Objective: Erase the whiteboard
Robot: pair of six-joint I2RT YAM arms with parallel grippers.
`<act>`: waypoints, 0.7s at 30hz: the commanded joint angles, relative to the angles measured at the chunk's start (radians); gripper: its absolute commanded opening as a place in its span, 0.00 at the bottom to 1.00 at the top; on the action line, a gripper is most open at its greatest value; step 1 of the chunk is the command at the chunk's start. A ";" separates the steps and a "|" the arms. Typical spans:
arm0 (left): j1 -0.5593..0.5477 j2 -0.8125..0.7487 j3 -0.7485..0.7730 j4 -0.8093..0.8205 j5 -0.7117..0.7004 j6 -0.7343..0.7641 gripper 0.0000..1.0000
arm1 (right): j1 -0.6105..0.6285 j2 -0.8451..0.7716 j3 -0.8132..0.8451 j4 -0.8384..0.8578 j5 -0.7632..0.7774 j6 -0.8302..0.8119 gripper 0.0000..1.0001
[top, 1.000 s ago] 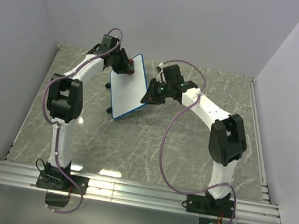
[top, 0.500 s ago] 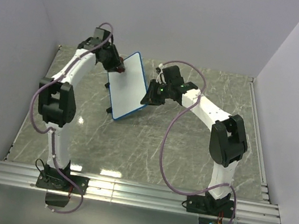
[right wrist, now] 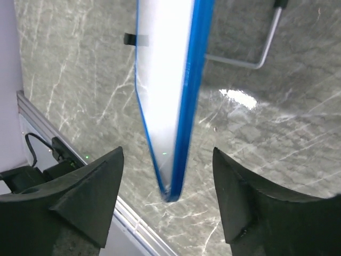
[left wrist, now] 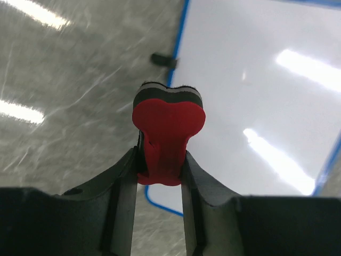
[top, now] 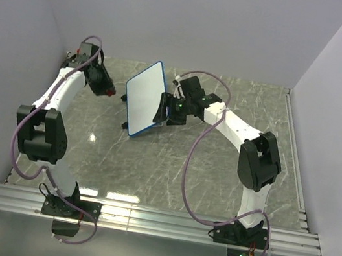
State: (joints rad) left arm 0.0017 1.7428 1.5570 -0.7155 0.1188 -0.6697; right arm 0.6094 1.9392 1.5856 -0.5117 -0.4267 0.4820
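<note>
The left pincer (left wrist: 161, 160) clenches a red eraser (left wrist: 168, 114), apart from the whiteboard (top: 144, 97). The right pincer (right wrist: 166, 160) is released, straddling the edge of the whiteboard, which stands tilted on the counter (top: 215, 175).

You've got a grey, white-veined tabletop (top: 171, 167), glossy, with patches of light glare. On it at far centre the whiteboard (top: 144, 99) stands tilted on edge, a blue-rimmed corner lowest. Aluminium rails (top: 155, 221) run along the near edge, carrying both arm bases.
</note>
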 commanded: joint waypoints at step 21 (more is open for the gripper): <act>0.026 -0.201 -0.578 0.067 -0.240 0.044 0.58 | -0.069 -0.592 -0.427 0.090 0.059 0.017 0.82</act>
State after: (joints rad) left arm 0.0284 1.5700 0.9909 -0.6739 -0.0742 -0.6331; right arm 0.5369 1.3834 1.2411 -0.4652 -0.3641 0.4820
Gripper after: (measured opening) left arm 0.548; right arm 0.823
